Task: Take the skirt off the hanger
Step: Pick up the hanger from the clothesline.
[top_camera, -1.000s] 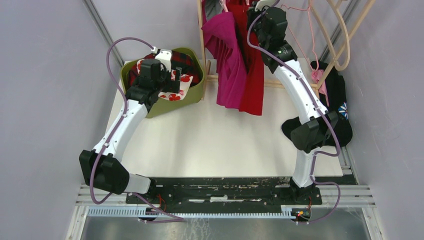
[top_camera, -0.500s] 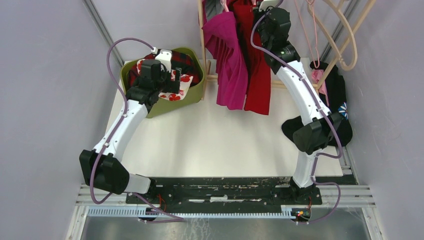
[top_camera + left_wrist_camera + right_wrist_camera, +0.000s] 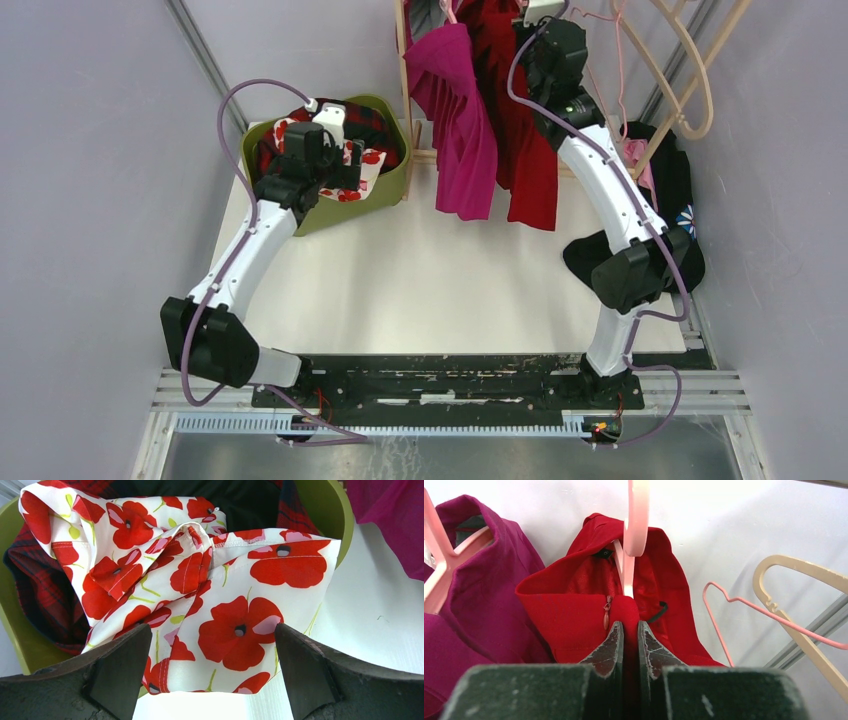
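Skirt (image 3: 574,610), red, hung on a pink hanger (image 3: 636,515) just ahead of our right fingers (image 3: 605,650), which we saw pinched narrow on a fold of it. Our left fingers (image 3: 120,665) stood wide apart, just above poppy-print cloth (image 3: 225,605) in a green basket (image 3: 325,510).

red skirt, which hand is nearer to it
Right. The right hand is shut on the red skirt below its pink hanger; the left hand hangs open over the green basket, apart from it.

Lab test booth, plain grey walls (image 3: 80,150)
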Controlling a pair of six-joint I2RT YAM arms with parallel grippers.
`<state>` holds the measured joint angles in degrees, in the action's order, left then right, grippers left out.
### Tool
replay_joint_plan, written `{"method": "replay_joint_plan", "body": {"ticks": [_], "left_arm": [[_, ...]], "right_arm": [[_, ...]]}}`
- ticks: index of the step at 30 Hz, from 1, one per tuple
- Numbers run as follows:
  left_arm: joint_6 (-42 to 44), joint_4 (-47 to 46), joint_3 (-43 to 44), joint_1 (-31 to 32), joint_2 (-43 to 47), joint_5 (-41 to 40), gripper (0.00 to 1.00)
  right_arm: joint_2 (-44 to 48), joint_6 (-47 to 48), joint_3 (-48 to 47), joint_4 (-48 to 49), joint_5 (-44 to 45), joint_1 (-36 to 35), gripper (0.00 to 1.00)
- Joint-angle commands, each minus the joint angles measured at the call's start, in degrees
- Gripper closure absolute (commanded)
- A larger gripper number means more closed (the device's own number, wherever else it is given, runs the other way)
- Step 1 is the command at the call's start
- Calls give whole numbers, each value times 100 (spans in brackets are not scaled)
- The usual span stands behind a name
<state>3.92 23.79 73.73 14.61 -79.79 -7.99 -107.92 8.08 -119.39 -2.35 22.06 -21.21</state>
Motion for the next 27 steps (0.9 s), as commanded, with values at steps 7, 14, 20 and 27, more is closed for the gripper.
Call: {"method": "replay_joint_plan", "body": {"ticks": [7,14,20,27], "left_arm": [[179,-261,106,26,-37,40,1],[216,-243,145,15,-65,-46,1],[214,-235,185,16,-123,-26,1],[205,-282,185,15,-210,50,1]], "right_arm": [[-241,-724,-447,-864,-735,552,58],[-484,-1057,-757,-859,-1145,647,54],[-423,-1160,-767,-774,-1498,693,54],[-56,-1141,-802,-771,-1771,695,53]]}}
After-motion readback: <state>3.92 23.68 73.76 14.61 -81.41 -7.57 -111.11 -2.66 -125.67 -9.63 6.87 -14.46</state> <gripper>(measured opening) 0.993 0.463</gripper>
